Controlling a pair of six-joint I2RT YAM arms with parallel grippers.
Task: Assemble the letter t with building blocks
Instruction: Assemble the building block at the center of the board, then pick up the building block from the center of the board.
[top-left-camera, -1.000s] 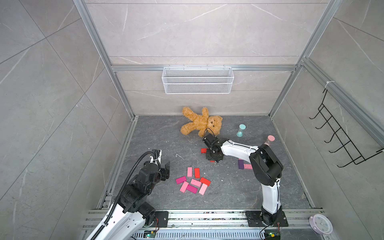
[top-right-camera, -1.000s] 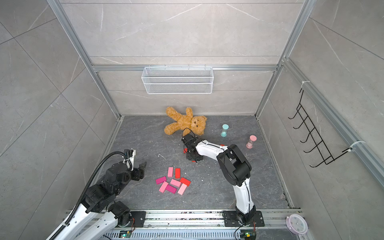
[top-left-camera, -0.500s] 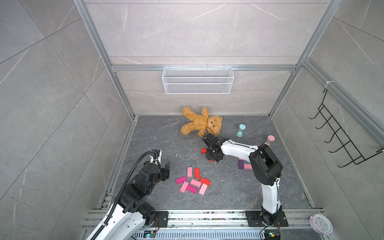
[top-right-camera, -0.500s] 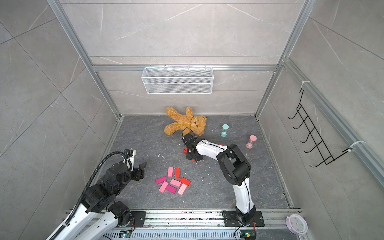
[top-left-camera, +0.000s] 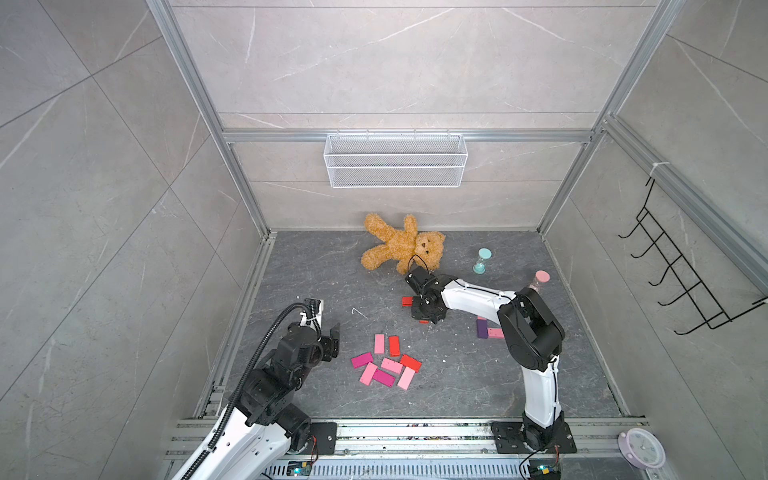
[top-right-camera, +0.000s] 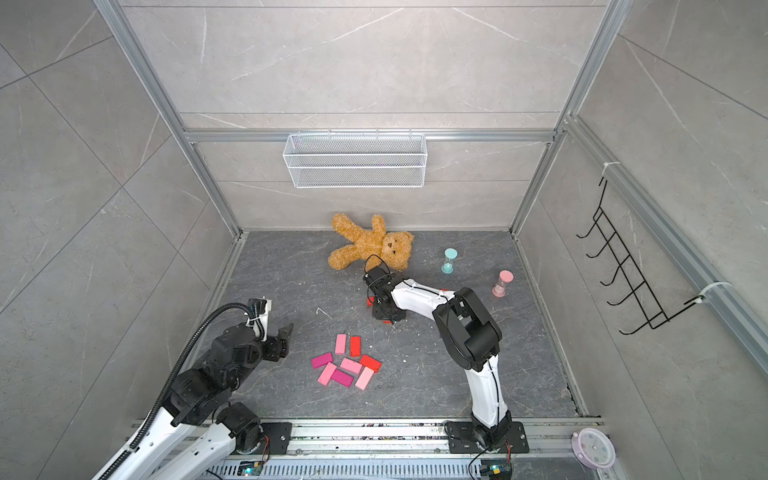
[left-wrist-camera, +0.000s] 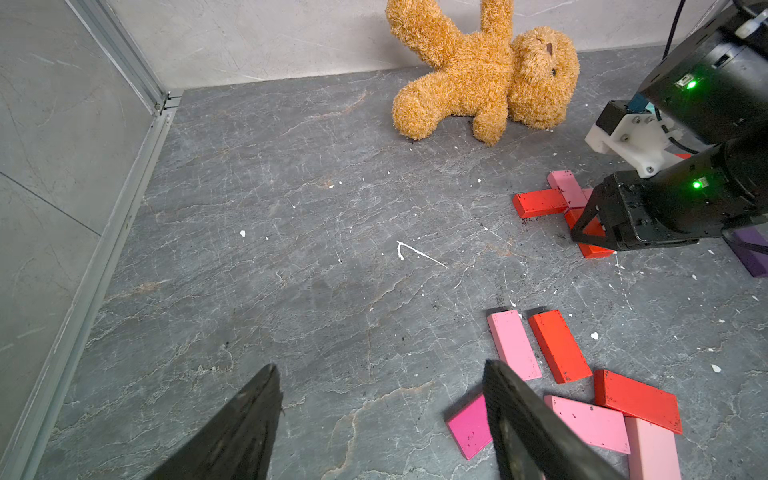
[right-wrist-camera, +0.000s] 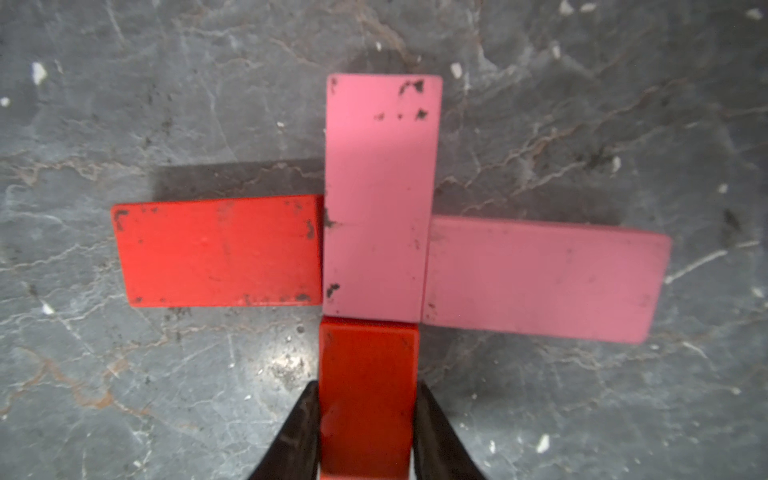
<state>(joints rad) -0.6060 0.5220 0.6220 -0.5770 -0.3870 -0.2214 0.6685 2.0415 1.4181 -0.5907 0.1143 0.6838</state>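
Moved: next to nothing since a second ago. Both arms, the bear and the spare blocks sit right where they were.
Floor: dark grey stone-look slab (top-left-camera: 311, 270), speckled with white flecks.
Right arm: the right arm (top-left-camera: 469, 297) is stretched low over the middle of the floor, wrist pointing down just in front of the teddy bear (top-left-camera: 399, 249).
Left arm: the left arm (top-left-camera: 291, 357) is folded back by its own side wall, well apart from the build.
Loose pile: eight light pink, magenta and red blocks (top-left-camera: 391, 365) lie flat in a scatter between the two arm bases, some touching.
Build: four blocks flat under the right wrist. The pink centre block (right-wrist-camera: 380, 195) has the red side block (right-wrist-camera: 220, 251) against one long edge and the pink side block (right-wrist-camera: 540, 278) against the other.
Stem: the red stem block (right-wrist-camera: 368, 374) butts end to end against the pink centre block.
Right gripper: the right gripper (right-wrist-camera: 368, 386) is pinching the red stem block, with the fingers (right-wrist-camera: 303, 424) on both long sides. It looks like real contact, though the blur makes a hairline gap hard to rule out.
Left gripper: the left gripper (left-wrist-camera: 380, 370) is spread wide over bare floor, holding nothing, right beside the loose pile.
Purple block: the purple block (top-left-camera: 481, 328) lies by the right arm's elbow, touching one pink block.
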